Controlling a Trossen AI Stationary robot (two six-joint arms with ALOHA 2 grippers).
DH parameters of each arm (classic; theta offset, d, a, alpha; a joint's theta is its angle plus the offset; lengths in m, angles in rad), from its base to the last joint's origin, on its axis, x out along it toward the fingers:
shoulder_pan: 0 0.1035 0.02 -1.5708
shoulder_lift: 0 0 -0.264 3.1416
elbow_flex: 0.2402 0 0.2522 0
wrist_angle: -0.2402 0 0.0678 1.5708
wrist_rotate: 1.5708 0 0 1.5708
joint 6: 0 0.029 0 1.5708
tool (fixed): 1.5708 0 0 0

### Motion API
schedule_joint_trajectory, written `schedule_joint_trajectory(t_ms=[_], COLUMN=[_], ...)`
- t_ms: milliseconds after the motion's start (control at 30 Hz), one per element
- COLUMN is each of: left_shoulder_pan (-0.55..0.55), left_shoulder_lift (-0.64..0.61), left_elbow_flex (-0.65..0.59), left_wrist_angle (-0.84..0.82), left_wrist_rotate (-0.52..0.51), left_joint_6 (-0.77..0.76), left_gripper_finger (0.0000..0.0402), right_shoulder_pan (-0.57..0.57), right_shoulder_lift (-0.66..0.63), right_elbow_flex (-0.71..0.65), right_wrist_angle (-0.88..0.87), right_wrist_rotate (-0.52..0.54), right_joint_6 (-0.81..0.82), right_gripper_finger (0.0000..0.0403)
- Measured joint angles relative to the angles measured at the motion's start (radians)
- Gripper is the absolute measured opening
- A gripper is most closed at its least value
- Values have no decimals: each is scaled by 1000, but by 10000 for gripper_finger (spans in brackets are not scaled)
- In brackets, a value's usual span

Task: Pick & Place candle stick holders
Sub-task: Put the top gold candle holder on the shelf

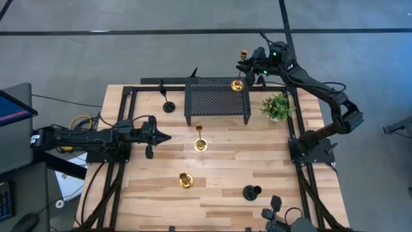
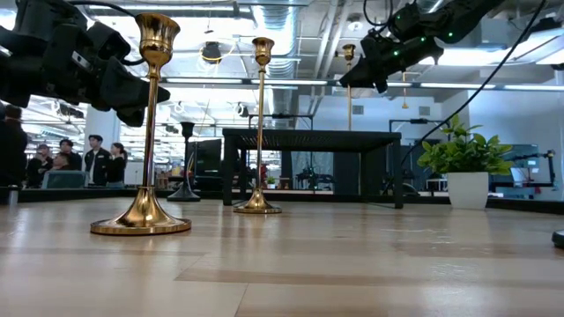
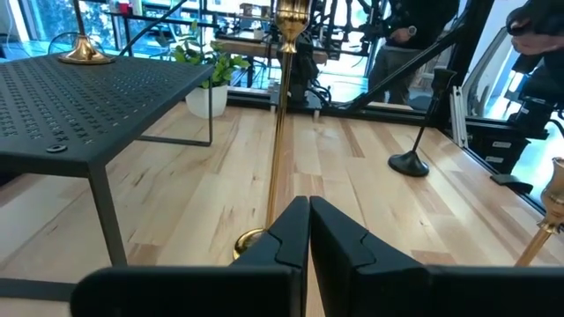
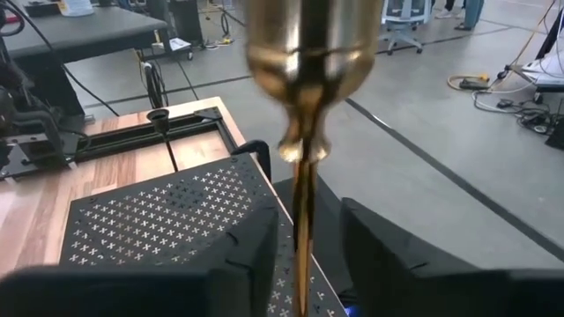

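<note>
A tall gold candlestick holder stands with its base on the black mesh rack's far right corner. My right gripper is open, with one finger on each side of its thin stem below the cup and a gap showing on both sides. A second tall gold holder stands on the table in front of the rack. My left gripper is shut and empty just left of it, pointing at its stem. A shorter gold holder and two black holders stand on the table.
A small green plant in a white pot stands right of the rack, close under my right arm. Black frame rails run along the table's left and right sides. People stand in the room beyond the table.
</note>
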Motion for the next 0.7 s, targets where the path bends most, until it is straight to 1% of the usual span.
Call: schedule_joint_trajectory(t_ms=[200,333,433,533,700], left_shoulder_pan=[0,0,0,0,0], left_shoulder_lift=[0,0,0,0,0], left_elbow_flex=[0,0,0,0,0], left_wrist_angle=[0,0,0,0,0], left_wrist_rotate=[0,0,0,0,0], left_joint_6=[0,0,0,0,0], left_gripper_finger=[12,12,12,12,12], right_shoulder_pan=[-4,-21,-32,-42,-42], right_shoulder_lift=[-12,-61,-118,-187,-307], right_elbow_flex=[0,0,0,1,1], right_wrist_angle=[-12,-47,-111,-202,-362], right_wrist_rotate=[1,1,2,1,0], right_joint_6=[-3,-3,-4,-10,-14], right_gripper_finger=[194,229,237,237,213])
